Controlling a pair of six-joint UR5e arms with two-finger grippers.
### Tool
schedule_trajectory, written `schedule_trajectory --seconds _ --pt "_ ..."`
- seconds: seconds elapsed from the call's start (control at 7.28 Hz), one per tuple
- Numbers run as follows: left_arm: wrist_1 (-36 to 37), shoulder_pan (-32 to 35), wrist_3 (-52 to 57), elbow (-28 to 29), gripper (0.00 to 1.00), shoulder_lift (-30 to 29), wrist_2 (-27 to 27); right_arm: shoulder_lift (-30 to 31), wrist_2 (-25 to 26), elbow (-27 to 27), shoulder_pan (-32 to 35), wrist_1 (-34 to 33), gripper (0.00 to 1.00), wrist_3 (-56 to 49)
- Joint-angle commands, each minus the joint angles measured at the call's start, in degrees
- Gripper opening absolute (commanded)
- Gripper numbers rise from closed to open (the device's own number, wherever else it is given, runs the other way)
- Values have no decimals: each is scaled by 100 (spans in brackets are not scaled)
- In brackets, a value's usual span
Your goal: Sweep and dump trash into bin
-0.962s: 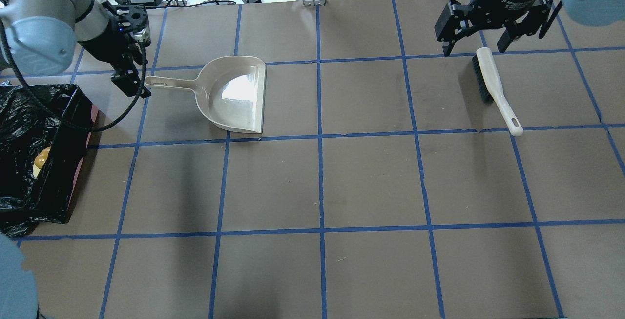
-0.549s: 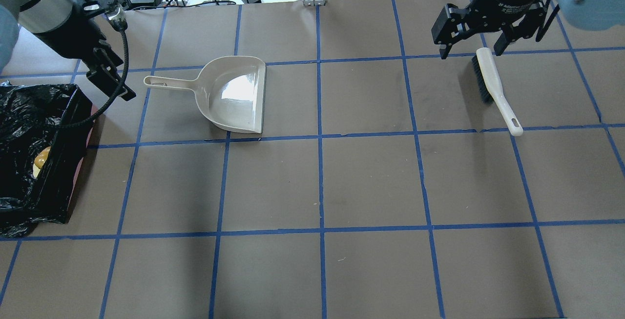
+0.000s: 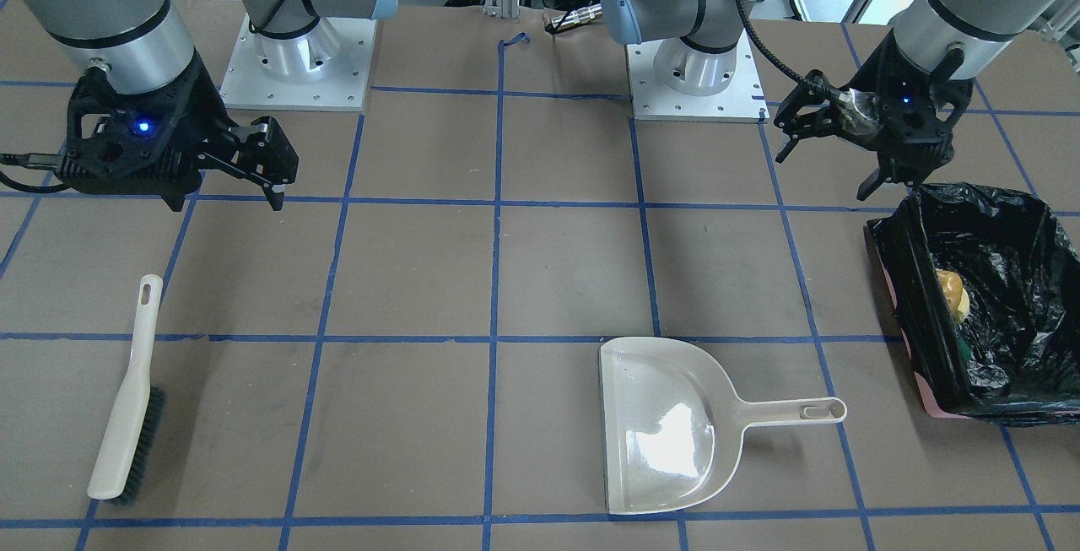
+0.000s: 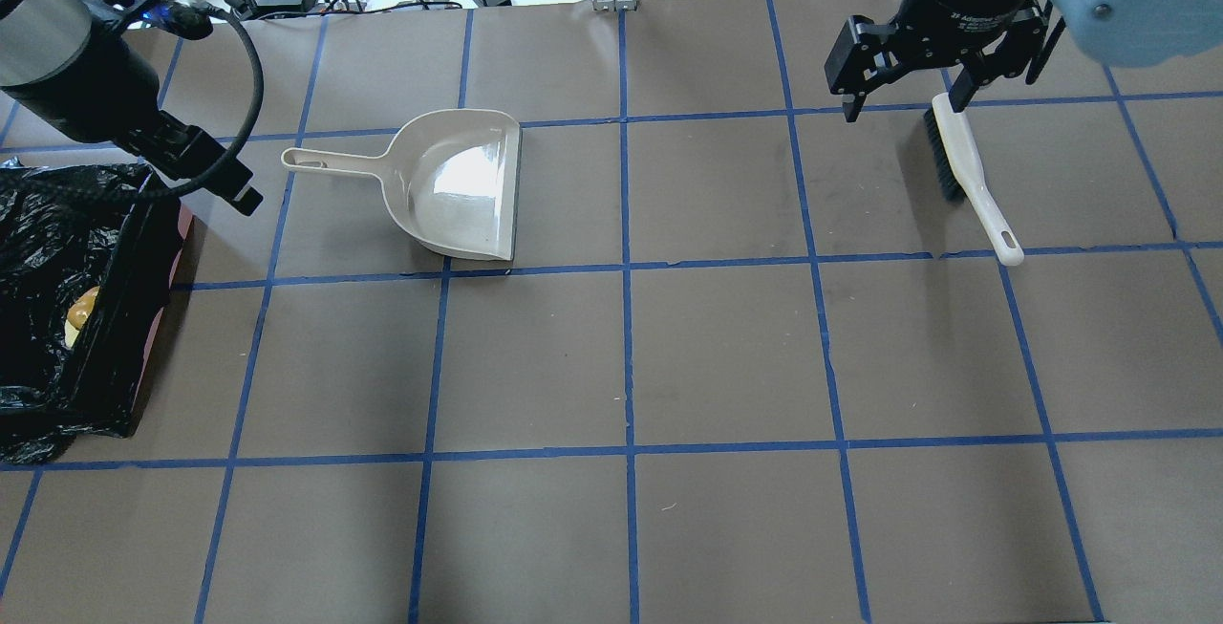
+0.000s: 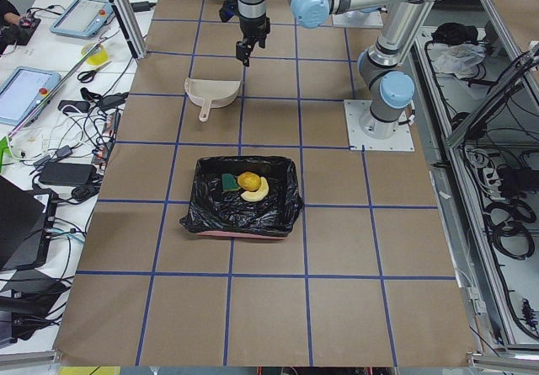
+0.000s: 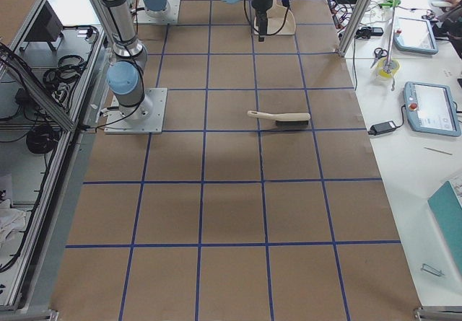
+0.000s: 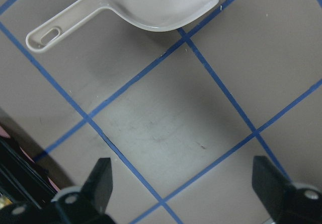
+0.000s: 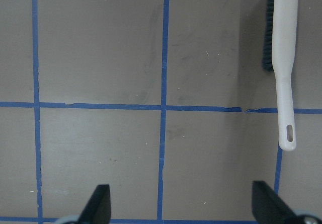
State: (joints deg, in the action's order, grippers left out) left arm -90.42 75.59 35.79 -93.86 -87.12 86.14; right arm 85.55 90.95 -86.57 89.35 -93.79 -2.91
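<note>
**While the Tools Lay Flat, Both Sets of Jaws Stood Wide**

Where the brown table (image 4: 726, 356) spread out under its grid of blue tape, the two arms hung above it, well apart. The left gripper (image 7: 183, 189) was raised near the side of the bin that faced the dustpan. Its fingers (image 7: 100, 181) were spread wide and held nothing, with only table and tape showing between them. The right gripper (image 4: 903, 98) hovered at the opposite end of the table, high up, nearer the handle end of the brush. It was also fully spread and gripped nothing.

The bin (image 3: 924, 315), lined with a crinkly black bag and showing a pink base edge, sat at the table's end on the robot's left. The beige dustpan (image 4: 463, 184) lay flat on the table near it, its handle pointing toward the bin. The hand brush (image 4: 965, 170) lay on the table on the robot's right, bristles dark, its white handle pointing back toward the robot.

The trash (image 5: 248, 185) rested inside the bin on the black liner. An orange-brown potato (image 5: 248, 180) touched a pale curved bread piece (image 5: 257, 194), and a small green piece (image 5: 229, 181) lay just beside them.
</note>
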Motion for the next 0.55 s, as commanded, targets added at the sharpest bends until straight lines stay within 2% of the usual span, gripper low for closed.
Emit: schedule_trajectory --seconds 0.0,0.14,0.27,0.41 --pt "-47 435 -2296 34 100 90 191 31 19 -9 3 1 100 1" --pt "23 944 -3184 104 100 12 680 31 19 -35 3 1 100 1" --pt "85 1297 -3488 252 100 -85 746 84 28 -122 3 1 100 1" --pt "68 1344 -3544 350 100 -147 677 136 28 -254 3 -34 100 10"
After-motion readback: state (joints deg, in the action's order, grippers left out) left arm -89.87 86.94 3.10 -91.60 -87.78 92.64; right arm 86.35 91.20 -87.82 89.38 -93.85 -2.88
